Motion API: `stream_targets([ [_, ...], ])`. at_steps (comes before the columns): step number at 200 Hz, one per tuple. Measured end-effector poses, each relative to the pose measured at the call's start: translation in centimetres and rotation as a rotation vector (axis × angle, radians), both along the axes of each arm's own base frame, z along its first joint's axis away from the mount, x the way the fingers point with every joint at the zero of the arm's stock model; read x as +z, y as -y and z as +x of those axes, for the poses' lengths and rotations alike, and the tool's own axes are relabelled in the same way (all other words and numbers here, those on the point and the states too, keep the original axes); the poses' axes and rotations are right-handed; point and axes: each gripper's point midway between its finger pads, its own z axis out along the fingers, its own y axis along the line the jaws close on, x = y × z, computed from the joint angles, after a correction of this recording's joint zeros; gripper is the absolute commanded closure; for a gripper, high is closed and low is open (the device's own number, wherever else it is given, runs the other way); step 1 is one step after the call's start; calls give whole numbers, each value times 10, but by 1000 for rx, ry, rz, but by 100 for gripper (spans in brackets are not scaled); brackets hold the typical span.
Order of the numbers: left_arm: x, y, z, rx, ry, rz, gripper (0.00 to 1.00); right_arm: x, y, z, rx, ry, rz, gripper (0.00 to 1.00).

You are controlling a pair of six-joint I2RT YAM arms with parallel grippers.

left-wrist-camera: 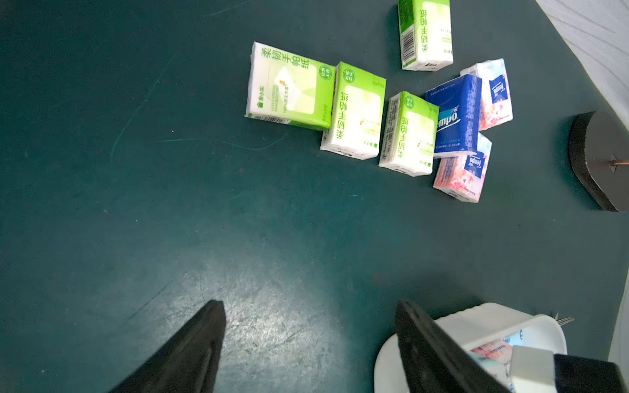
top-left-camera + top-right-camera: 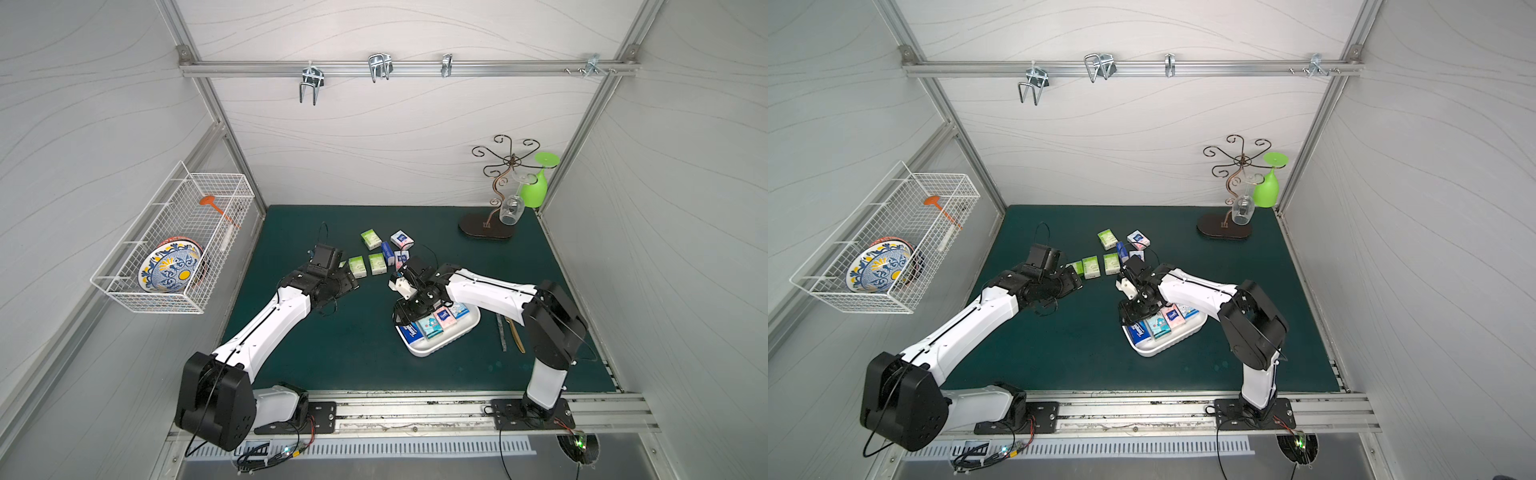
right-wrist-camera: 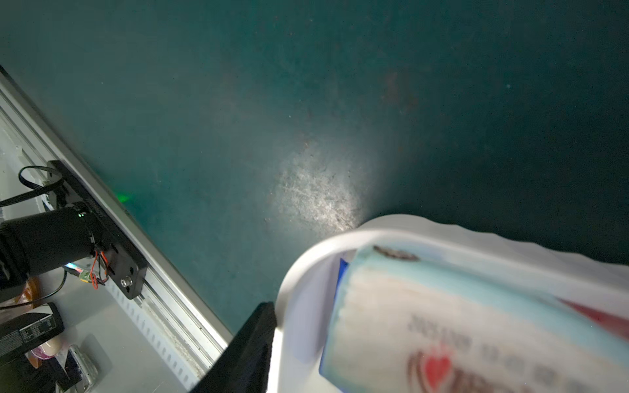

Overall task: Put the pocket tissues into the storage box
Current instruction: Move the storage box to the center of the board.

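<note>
Over the end of the box (image 2: 420, 350) nearest the left arm (image 2: 266, 324), the right gripper (image 2: 405, 321) hangs with a light-blue packet (image 3: 442, 316) right under its camera, so close that the print blurs. One finger (image 3: 252, 343) shows, beside the rim and apart from the wrapper. Its mate is hidden, so I cannot tell whether the jaws grip the packet or stand clear of it. In both top views four packets (image 2: 429, 327) sit side by side in a row along the box, probably packed tight so that more fit. A bare strip of floor is free along the near side.

The left gripper (image 1: 309, 306) is wide open and empty over bare mat (image 1: 136, 170), pointed toward the loose packets but well short of them — placed, I judge, to take the next one without crossing the right arm (image 2: 486, 293). Seven lie loose: four green packets (image 1: 354, 109), one dark blue packet (image 1: 454, 115) and two pink packets (image 1: 463, 170). Most touch in a huddle; one green lies apart.

"Tempo" reads on the dark blue and both pink wrappers. 柔韧手帕纸 runs down each green face, with a barcode on the edge of the far one. The boxed blue packet (image 2: 409, 331) seems to bear the same name. On the light-blue one only a red heart and a smeared line show.
</note>
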Motion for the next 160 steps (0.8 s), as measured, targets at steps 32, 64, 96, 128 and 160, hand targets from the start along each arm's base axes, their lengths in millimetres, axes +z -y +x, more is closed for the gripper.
stream_targets([
  [32, 3, -2, 0, 2, 10, 1, 17, -1, -8, 9, 6, 17, 2, 44],
  [64, 3, -3, 0, 3, 11, 0, 17, -2, -12, 14, 13, 33, -3, 41],
  [96, 3, -3, -1, 2, 11, -2, 17, -6, -6, 6, 20, 27, -13, 32],
  [128, 1, -1, -4, -4, 6, -11, 17, 8, 13, -11, 19, 29, -13, 25],
  [160, 2, 1, -3, -12, 10, -20, 17, 63, 17, -13, 10, 113, 76, 22],
])
